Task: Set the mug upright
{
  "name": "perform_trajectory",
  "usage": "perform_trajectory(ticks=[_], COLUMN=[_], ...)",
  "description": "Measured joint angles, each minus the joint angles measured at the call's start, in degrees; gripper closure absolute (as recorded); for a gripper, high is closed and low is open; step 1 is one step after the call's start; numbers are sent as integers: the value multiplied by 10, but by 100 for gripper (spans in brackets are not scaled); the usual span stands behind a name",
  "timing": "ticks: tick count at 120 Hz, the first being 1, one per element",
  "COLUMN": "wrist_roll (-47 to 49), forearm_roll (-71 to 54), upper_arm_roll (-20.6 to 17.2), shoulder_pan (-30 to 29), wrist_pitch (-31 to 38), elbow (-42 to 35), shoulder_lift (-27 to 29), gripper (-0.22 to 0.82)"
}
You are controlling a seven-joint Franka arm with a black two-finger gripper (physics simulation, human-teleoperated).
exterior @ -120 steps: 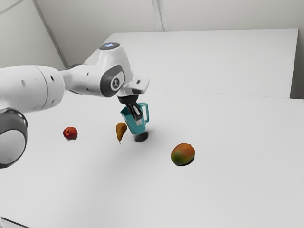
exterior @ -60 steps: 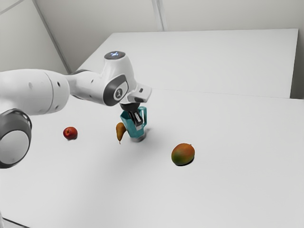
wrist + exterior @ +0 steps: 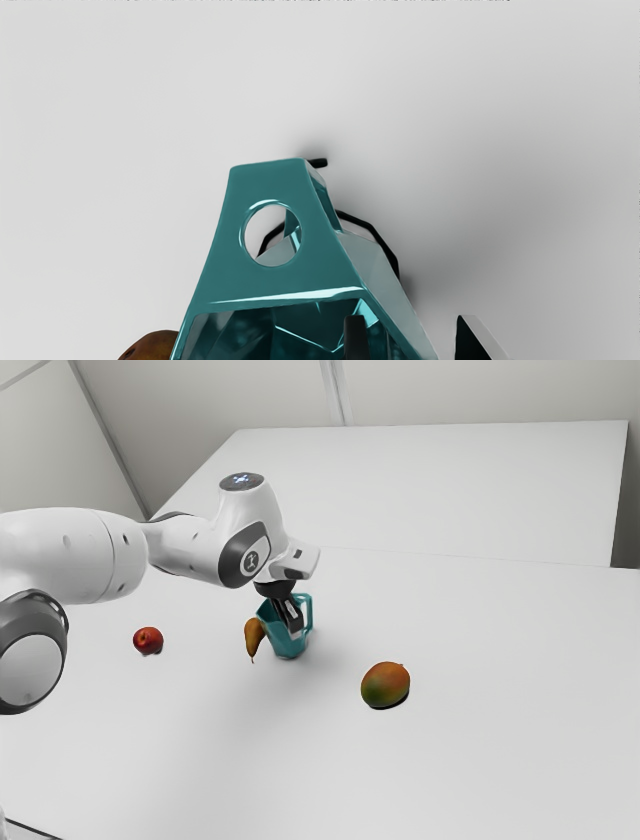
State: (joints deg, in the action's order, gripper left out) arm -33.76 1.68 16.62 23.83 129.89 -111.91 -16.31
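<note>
Down on the white worktop [image 3: 500,770], mouth up: a teal mug [image 3: 288,642], close beneath the arm, with its handle [image 3: 308,613] toward 1 o'clock on the exterior view's dial. Lowered from midair over the past second, and swung from a marked lean to upright or very nearly so in the last half of it. Cannot rule out a slight remaining lean toward 11 o'clock. Good news for the task, by all appearances: most likely at or near completion, with little more than a clean parting from the mug to be judged.

At the mug's mouth: the gripper [image 3: 410,320], spread, straddling one wall with one finger inside and one outside, and with visible gaps on both sides of that wall in the wrist view. Pinching nothing. Barely moved since half a second ago, in contrast to the mug; suggestive of a release onto the base. Possible trouble ahead: a snag of the inner finger on the rim, enough to tip the mug again.

Just beside the mug, at 9 o'clock: a brown pear [image 3: 254,638]; impossible to tell contact from a narrow gap. Well apart, toward 4 o'clock: a mango [image 3: 385,685]. Farther out at 9 o'clock, beyond the pear: a red apple [image 3: 148,640]. Reaching in from between 10 and 11 o'clock: the white arm [image 3: 185,545].
</note>
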Motion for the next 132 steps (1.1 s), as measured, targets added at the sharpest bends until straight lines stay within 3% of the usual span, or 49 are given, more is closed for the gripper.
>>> perform_trajectory(ticks=[43,89,109,132], wrist_roll=[-4,-6,15,65], forearm_roll=[1,10,24,28], upper_arm_roll=[0,-10,-4,-4], shoulder_pan=[3,3,-8,-56], wrist_pitch=[-3,-26,-104,-236], elbow=[0,8,104,226], shoulder_lift=[11,102,102,51], gripper=[19,4,2,1])
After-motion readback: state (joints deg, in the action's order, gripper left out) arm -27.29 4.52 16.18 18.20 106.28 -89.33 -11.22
